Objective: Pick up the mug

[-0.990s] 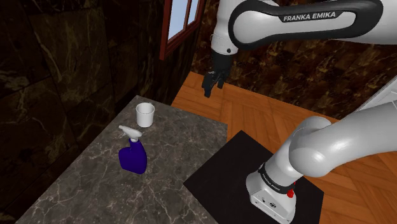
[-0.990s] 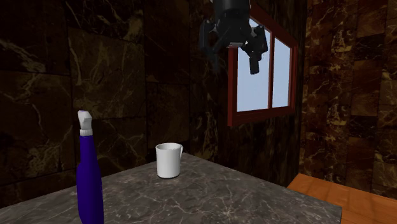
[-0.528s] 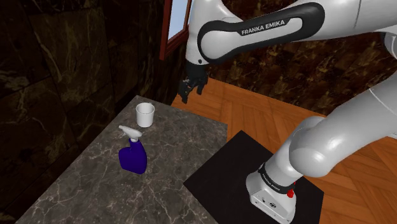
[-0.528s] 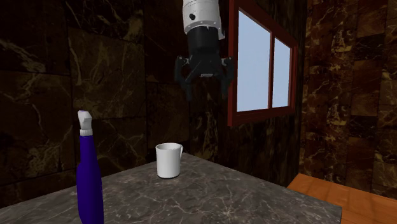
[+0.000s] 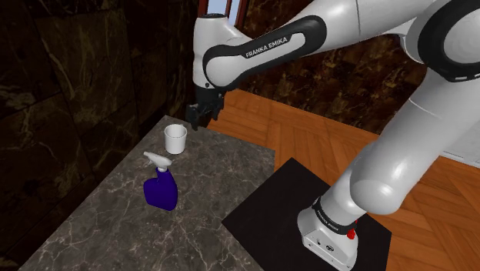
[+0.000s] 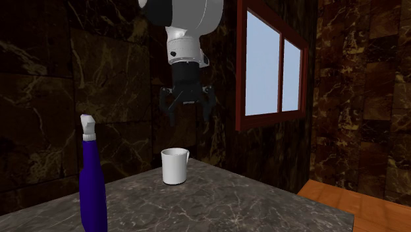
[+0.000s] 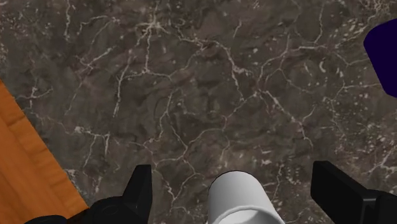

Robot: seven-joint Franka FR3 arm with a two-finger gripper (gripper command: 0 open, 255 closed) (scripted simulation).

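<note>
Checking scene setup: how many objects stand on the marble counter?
2: the white mug at the counter's far end, below the tool; the blue spray bottle nearer the shoulder camera.

light: dim indoors | brightest: window [image 6: 273, 69] | walls [image 6: 118, 66]: dark, glossy veining

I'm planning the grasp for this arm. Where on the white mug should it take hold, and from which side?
Likely from above, pinching across the upper wall. The mug stands upright on the marble counter, mouth up, and the open gripper hangs above, pointing down. Its small handle juts toward the second exterior view's right, so close on the plain sides clear of it.
</note>
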